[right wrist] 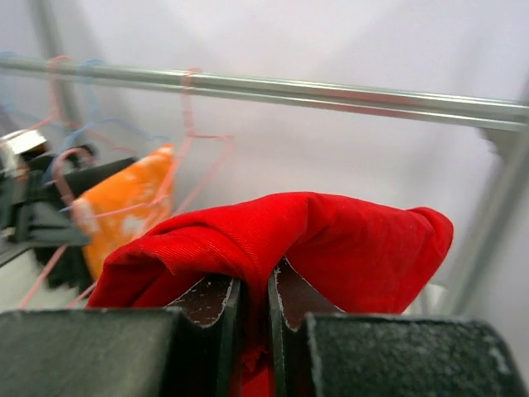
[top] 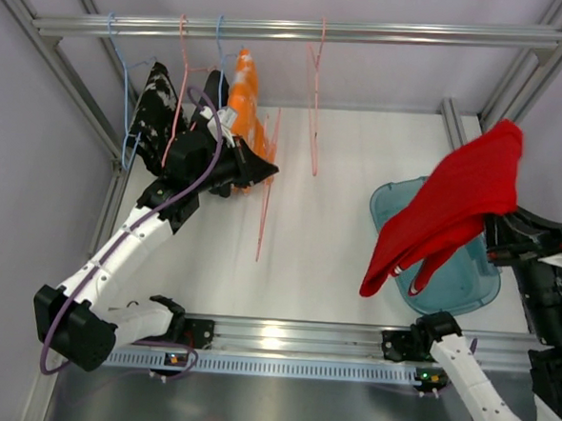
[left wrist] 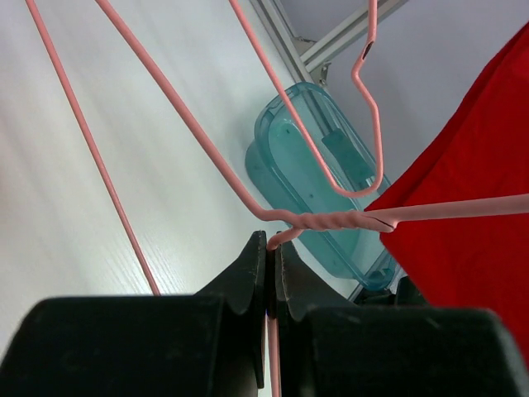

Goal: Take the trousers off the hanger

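White tabletop [top: 337, 224] inside an aluminium frame, with a rail [top: 302, 29] across the far side.

From overhead we note the left gripper [top: 261, 171] reaching up to the garments under the rail. The orange trousers [top: 245, 94] hang just beyond its fingertips, and a black patterned garment [top: 156, 107] hangs to its left. That view hides the grip. The left wrist view settles it: the fingers [left wrist: 248, 273] are pressed together on the wire of a pink hanger [left wrist: 207, 157], just below its twisted neck.

The right gripper [right wrist: 254, 289] is clamped on a fold of the red trousers [right wrist: 331, 240], as its wrist view shows. The overhead view shows the rest of the cloth, which drapes down and to the left of that hand over a teal bin [top: 468, 279]. We cannot tell whether the cloth touches the bin.

Edges: a frame post runs close to the left of the left arm, and another post stands beyond the right hand. Between the two hands lies bare table, with a second pink hanger [top: 316, 108] dangling from the rail above it.
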`<action>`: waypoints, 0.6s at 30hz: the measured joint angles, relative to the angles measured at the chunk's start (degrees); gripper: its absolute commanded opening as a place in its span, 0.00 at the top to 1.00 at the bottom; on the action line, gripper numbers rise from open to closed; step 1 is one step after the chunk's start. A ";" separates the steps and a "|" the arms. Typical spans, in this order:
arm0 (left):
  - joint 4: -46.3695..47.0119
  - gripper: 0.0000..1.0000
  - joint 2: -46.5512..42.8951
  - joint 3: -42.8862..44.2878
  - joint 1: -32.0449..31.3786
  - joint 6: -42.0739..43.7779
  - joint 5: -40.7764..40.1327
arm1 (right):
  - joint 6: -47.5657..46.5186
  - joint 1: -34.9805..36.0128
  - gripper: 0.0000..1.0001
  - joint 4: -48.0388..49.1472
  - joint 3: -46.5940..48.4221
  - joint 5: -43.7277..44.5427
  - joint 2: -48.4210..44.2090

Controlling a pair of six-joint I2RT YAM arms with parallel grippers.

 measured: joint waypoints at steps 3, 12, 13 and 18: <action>-0.04 1.00 -0.04 0.00 0.00 0.15 -0.02 | -0.39 -5.75 1.00 -3.08 0.76 5.62 -2.80; -1.86 1.00 -2.38 -0.92 0.00 0.13 -0.02 | -5.29 -15.93 1.00 -11.61 1.14 18.36 -8.33; -2.05 1.00 -2.75 -1.07 0.00 0.13 -0.02 | -5.86 -16.55 1.00 -12.22 0.83 19.54 -8.72; -2.32 1.00 -5.40 -2.10 0.00 0.11 -0.04 | -6.91 -18.23 1.00 -14.40 -2.23 24.92 -9.29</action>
